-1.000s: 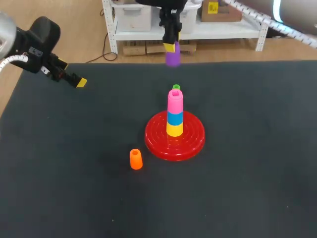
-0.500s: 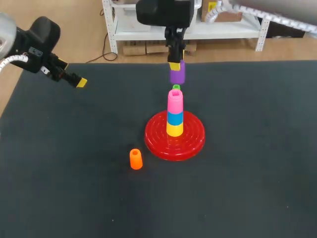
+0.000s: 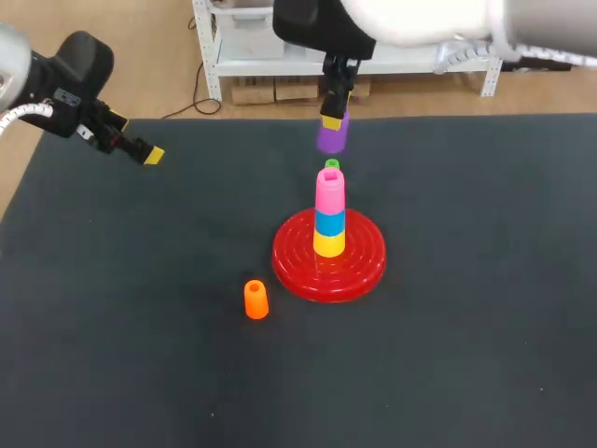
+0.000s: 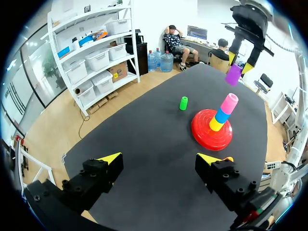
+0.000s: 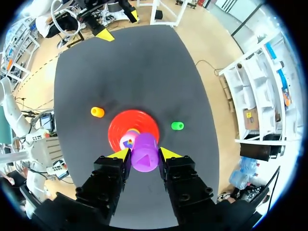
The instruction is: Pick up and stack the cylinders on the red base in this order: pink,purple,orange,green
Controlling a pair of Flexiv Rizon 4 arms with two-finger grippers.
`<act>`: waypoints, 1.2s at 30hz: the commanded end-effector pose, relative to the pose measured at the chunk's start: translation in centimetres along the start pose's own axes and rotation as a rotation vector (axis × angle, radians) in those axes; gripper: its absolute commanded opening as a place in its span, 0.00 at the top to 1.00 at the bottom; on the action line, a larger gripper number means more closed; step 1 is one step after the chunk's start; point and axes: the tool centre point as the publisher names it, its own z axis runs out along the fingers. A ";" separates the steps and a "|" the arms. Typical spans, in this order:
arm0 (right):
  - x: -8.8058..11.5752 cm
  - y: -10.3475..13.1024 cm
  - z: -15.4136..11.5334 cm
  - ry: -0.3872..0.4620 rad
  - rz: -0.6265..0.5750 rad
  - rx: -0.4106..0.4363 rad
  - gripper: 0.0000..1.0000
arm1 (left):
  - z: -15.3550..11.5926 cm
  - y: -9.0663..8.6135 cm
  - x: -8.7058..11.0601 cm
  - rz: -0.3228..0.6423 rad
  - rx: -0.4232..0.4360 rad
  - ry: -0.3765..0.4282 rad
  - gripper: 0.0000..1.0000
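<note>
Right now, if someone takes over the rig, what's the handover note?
Right gripper: shut on the purple cylinder, in the air close above the stack, not yet on it.
Left gripper: open, empty, over the table's far left edge.
Pink cylinder tops a blue piece and a yellow piece on the red base.
Orange cylinder front-left of the base; green cylinder behind the stack.
Done: pink. Left: purple, orange, green.

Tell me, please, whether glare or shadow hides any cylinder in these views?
Head view: even light, no glare; only the pink cylinder half hides the green cylinder. Left wrist view: the green one stands plainly lit. Right wrist view: the held purple cylinder, not shadow, covers part of the pink one on the red base.
</note>
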 end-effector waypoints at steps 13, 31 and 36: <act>1.8 2.8 1.3 -0.097 -0.039 -0.033 1.00 | 0.0 0.0 0.0 0.000 -0.001 0.001 0.00; 1.3 3.0 1.0 -0.011 -0.109 -0.086 1.00 | 0.0 0.0 0.0 0.000 -0.001 0.001 0.00; 1.5 3.2 1.9 0.045 -0.139 -0.094 1.00 | 0.0 0.0 0.0 0.000 -0.001 0.001 0.00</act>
